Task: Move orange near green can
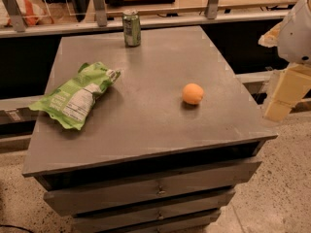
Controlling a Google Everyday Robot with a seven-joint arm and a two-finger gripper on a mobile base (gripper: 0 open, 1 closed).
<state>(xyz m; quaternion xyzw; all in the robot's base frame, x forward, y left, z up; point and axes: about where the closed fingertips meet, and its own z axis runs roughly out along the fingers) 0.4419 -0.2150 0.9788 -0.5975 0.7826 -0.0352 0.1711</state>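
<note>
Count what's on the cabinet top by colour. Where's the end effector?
Green: 2 (green can, chip bag)
Orange: 1 (orange)
Total: 3
The end effector hangs beyond the right edge of the cabinet top, holding nothing.

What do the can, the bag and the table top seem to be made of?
Can: likely metal, silver top, glossy green side. Bag: thin plastic film, crinkled and shiny. Table: matte grey, perhaps laminate or metal; unclear. Gripper, off the table's right edge: pale, probably plastic.
</note>
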